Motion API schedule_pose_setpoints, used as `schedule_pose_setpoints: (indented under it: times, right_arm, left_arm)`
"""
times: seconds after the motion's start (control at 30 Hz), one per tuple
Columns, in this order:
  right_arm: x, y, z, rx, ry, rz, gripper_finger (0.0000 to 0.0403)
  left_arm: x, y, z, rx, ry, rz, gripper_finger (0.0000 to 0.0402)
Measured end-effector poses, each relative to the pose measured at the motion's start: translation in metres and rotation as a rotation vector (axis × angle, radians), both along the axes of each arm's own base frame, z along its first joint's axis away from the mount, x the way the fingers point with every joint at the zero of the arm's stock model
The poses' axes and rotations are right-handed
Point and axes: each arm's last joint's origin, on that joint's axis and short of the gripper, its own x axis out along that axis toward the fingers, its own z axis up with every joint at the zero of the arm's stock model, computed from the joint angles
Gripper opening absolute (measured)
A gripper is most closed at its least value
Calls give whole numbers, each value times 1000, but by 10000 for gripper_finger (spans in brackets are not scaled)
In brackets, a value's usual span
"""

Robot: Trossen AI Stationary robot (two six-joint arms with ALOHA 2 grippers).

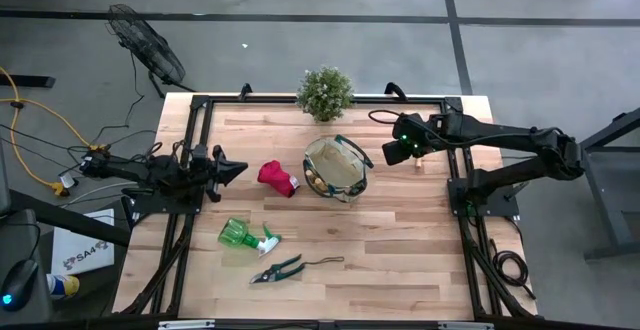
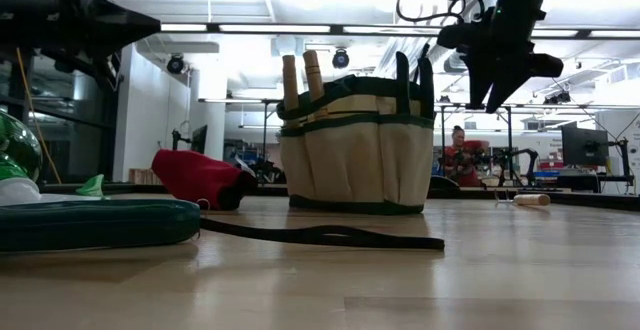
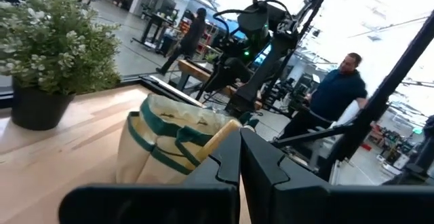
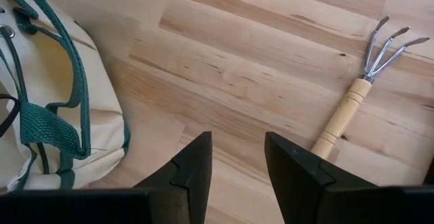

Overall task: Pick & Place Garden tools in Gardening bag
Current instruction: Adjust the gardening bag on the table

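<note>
The right tool (image 4: 234,173) hangs with its fingers apart and nothing between them, above bare tabletop (image 4: 224,68) just beside the gardening bag (image 4: 41,108). The small rake (image 4: 366,91) lies flat on the far side of the tool from the bag, near it but not under it. Its long axis runs at a slant, the wooden handle end closest to the tool and the metal tines pointing away from the bag. The right arm is plainly the nearer one, so the coming move looks like a short shift away from the bag to straddle the handle crosswise. The left tool (image 3: 239,176) waits on the bag's opposite side, fingers pressed together and holding nothing. Between it and the bag lies the red glove (image 1: 277,177) (two wooden handles already stand in the bag).
</note>
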Motion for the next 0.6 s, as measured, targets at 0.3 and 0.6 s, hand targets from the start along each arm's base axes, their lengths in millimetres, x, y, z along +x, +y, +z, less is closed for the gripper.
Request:
schedule_pose_setpoints:
  times: [0.3,0.6]
  right_arm:
    - [-1,1,0,28,-5,-36,129]
    - [5,10,1,46,-39,46,129]
  left_arm:
    - [-1,3,-2,-18,17,111,76]
    - [-1,3,-2,-25,17,111,150]
